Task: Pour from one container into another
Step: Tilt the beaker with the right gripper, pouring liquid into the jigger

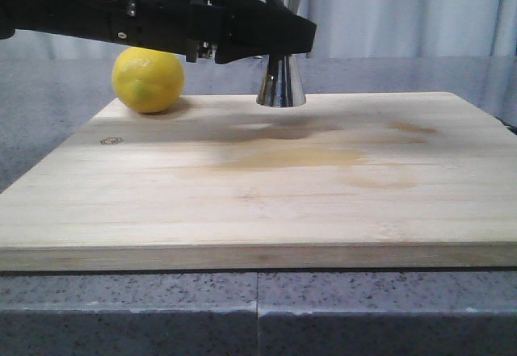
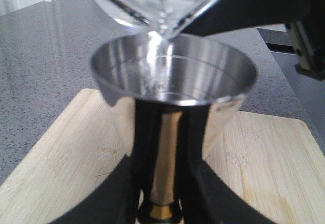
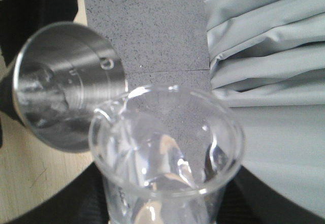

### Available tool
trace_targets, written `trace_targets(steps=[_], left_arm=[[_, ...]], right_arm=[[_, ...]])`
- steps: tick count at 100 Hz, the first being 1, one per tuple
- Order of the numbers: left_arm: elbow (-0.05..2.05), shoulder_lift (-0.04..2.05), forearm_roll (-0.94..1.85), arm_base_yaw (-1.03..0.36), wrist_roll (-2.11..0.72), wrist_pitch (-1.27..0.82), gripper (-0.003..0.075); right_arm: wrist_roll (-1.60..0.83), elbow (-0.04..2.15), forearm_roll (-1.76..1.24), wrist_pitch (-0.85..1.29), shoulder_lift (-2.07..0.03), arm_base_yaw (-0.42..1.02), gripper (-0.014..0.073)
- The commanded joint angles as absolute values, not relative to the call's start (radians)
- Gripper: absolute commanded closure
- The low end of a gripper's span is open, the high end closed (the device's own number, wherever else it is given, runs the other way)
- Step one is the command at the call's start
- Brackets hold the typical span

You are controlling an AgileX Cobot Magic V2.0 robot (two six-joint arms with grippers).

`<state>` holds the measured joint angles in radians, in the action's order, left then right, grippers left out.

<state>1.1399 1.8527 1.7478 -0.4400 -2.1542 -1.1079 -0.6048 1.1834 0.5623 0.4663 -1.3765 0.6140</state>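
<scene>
The left pincer pinched the jigger at its gold-banded waist, its dark fingers pressed against either side, and held it upright with the open top cup facing up. The right pincer gripped the beaker low on its glass wall, black pads showing on both sides.

The relation that mattered was spout over cup. In the left wrist view the beaker was tipped, its spout hanging just above the jigger's rim and inside its circle, with a thin clear stream falling into the cup. The pour looked under way, and more tilt about the spout seemed the need, with the jigger kept level.

The right wrist view showed what the left did not: clear liquid left in the beaker, and a little already in the jigger.

The front view showed the jigger's lower cone and part of its upper one, seemingly raised just off the board, a lemon near it on the left, and the tabletop beneath. The beaker was out of frame there.
</scene>
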Motion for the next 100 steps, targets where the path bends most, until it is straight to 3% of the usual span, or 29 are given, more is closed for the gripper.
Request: trace_targets(steps=[1,100], left_arm=[[1.169,1.808,1.815,-0.448,-2.148,-1.172,0.0587],[1.169,1.808,1.815,-0.448,-2.148,-1.172,0.0587]], right_arm=[[-0.611,1.219,0.593,0.416,-1.346,0.609,0.0314],[-0.611,1.219,0.675,0.394,-1.346,0.609,0.0314]])
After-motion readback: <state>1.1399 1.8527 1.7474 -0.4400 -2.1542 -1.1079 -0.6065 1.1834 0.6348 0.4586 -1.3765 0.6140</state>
